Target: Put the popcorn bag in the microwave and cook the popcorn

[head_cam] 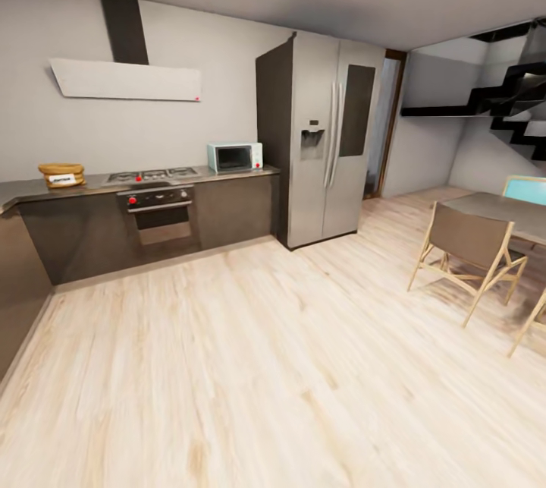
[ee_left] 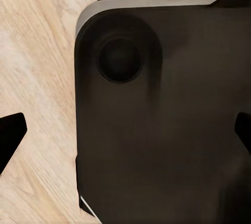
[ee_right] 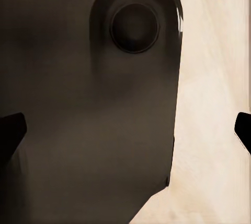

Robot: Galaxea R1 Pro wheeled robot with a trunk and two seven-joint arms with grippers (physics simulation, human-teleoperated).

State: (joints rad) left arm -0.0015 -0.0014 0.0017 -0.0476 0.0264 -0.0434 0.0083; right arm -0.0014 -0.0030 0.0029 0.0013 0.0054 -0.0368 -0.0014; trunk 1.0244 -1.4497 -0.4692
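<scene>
Across pale wood floor (head_cam: 250, 366), well short of grey steel-look countertop (head_cam: 227, 174): approach step. Tan burlap popcorn bag (head_cam: 61, 174) far left, mint-blue microwave (head_cam: 234, 156) right of hob. Both grippers (ee_left: 125, 135) (ee_right: 125, 130) spread wide, empty. Next: drive toward bag.

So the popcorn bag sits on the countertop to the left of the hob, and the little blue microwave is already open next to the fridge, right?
Not quite: the head view shows the microwave with its dark door closed, not open. The rest holds: the popcorn bag sits on the countertop to the left of the hob, and the microwave stands at the end next to the fridge.
</scene>
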